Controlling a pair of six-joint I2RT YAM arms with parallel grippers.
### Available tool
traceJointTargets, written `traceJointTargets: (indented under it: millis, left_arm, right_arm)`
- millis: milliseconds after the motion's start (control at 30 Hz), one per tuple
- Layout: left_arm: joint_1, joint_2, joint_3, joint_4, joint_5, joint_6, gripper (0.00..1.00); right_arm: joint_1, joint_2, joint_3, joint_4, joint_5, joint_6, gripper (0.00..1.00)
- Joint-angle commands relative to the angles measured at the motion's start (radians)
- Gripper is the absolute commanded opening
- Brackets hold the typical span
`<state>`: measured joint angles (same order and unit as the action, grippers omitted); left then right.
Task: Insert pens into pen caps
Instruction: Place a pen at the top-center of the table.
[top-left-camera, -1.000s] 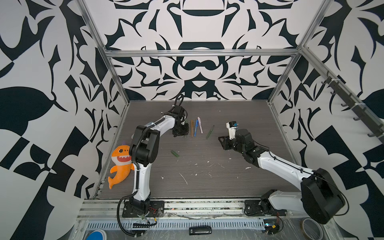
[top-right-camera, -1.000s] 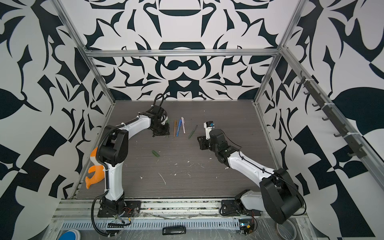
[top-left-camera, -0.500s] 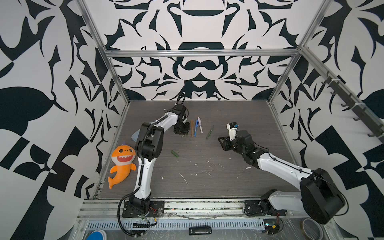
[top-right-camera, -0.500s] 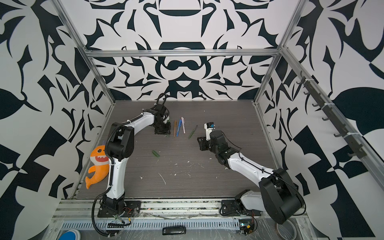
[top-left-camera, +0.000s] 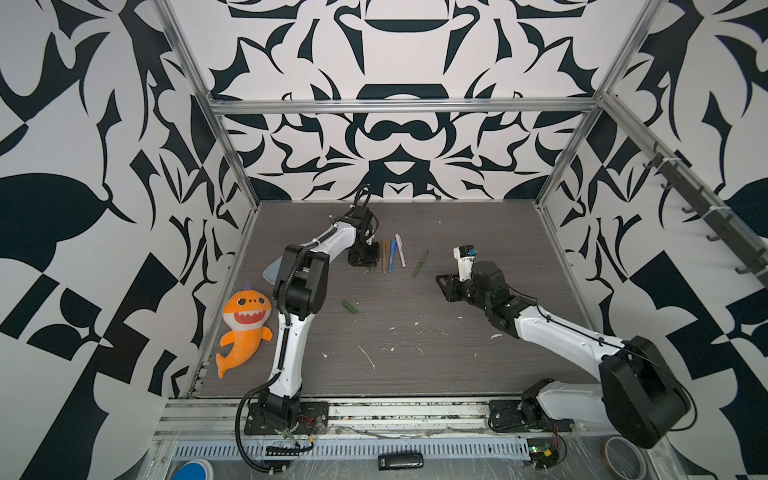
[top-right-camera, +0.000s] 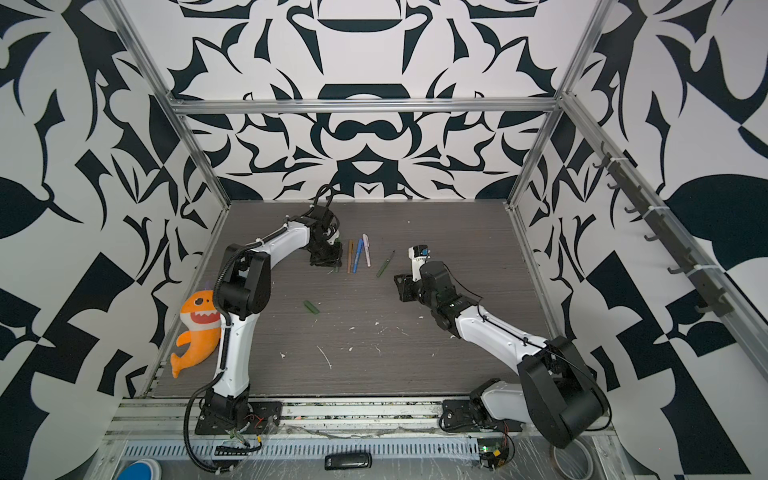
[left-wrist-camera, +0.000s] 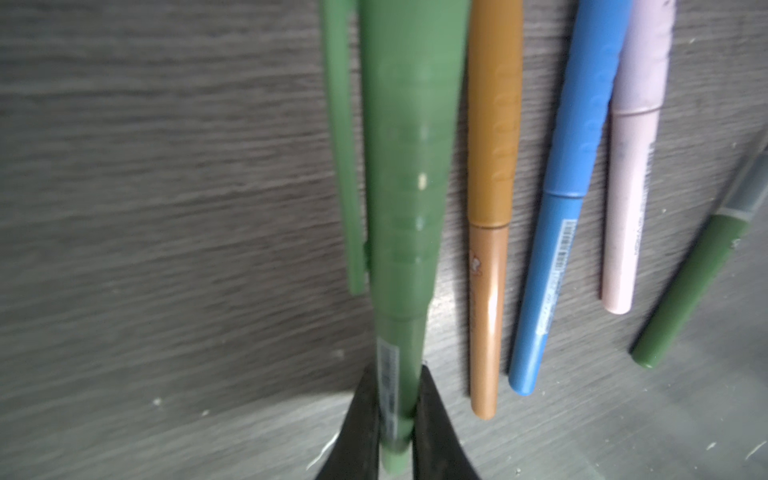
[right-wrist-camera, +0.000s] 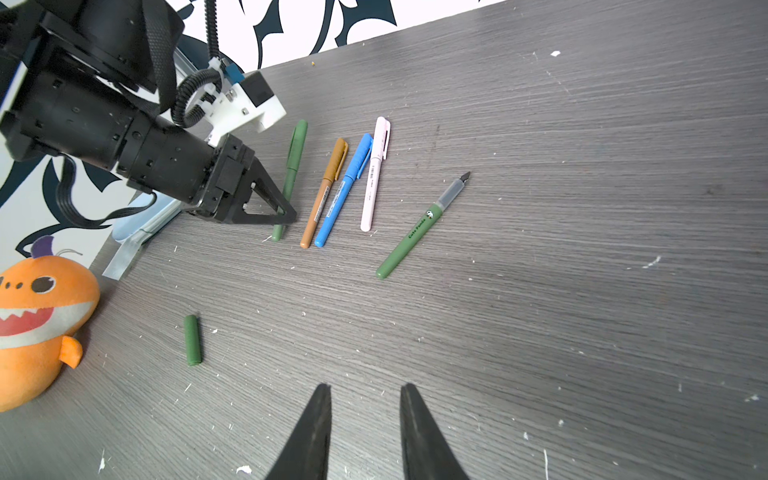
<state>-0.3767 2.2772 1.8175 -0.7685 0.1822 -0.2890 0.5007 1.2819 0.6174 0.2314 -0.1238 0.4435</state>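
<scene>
Over the desk (right-wrist-camera: 582, 291), my right fingers (right-wrist-camera: 309, 440) hang a narrow gap apart with nothing between them. To their left, nearer the front edge, the loose green cap (right-wrist-camera: 192, 340) lies alone. Farther in, near the middle, the uncapped green pen (right-wrist-camera: 409, 239) lies slantwise with its dark tip toward the far edge, well apart from that cap. Farther still, three capped pens lie side by side: the orange-brown pen (right-wrist-camera: 324, 193), the blue pen (right-wrist-camera: 343, 191) and the pale pink pen (right-wrist-camera: 374, 174). Just beside the orange-brown one, my left fingers (left-wrist-camera: 436, 440) are clamped on the tail of the capped green pen (left-wrist-camera: 409, 187), held low. I cannot tell whether it rests on the desk.

I take the step in hand to be laying this pen down at the end of the row. To do it well I should bring it flat and parallel to its neighbour, part the fingers only a little, and lift straight up so nothing rolls or gets nudged.

The count is five pens, four capped and one bare, and one loose cap, so one pair is left to join.
</scene>
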Motion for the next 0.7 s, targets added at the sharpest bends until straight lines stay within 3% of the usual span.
traceJointTargets:
  millis: [0,500,667]
  left_arm:
    - [0.004,0.03,-0.004,-0.057,0.005,0.004,0.17]
    - [0.004,-0.007,-0.035,-0.057,0.002,0.008,0.19]
    - [0.005,-0.084,-0.046,-0.057,0.046,0.011,0.21]
  right_arm:
    - [-0.002,-0.026,-0.001,0.046,-0.012,0.006,0.31]
    - [0.007,-0.029,-0.003,0.048,-0.018,0.009,0.3]
    - [0.013,-0.03,-0.001,0.048,-0.019,0.008,0.3]
